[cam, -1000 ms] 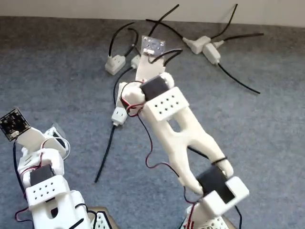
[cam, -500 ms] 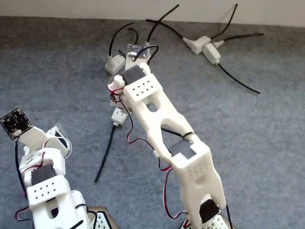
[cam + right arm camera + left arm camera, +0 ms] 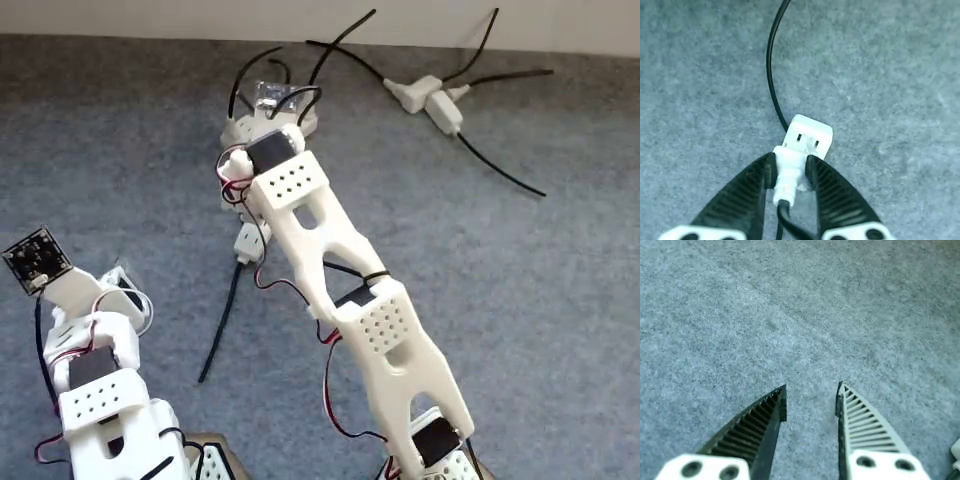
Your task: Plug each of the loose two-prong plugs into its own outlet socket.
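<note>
My right gripper (image 3: 790, 159) is shut on a small white two-prong plug (image 3: 787, 175), its black cord trailing back between the fingers. The plug's front end rests against a white outlet socket (image 3: 809, 136). Both slots of the socket still show, and its black cable (image 3: 771, 65) runs away over the carpet. In the high view the right arm (image 3: 300, 215) stretches to the back left, and that socket shows just in front of its wrist. My left gripper (image 3: 811, 389) stands open over bare carpet.
A joined white plug and socket pair (image 3: 430, 100) with black cables lies at the back right. The left arm (image 3: 90, 380) is folded at the front left corner. Grey carpet (image 3: 560, 260) covers the whole floor, with open room on the right side.
The right arm has swung left and stretched out toward the back-left socket, carrying the plug. The left arm has barely moved.
</note>
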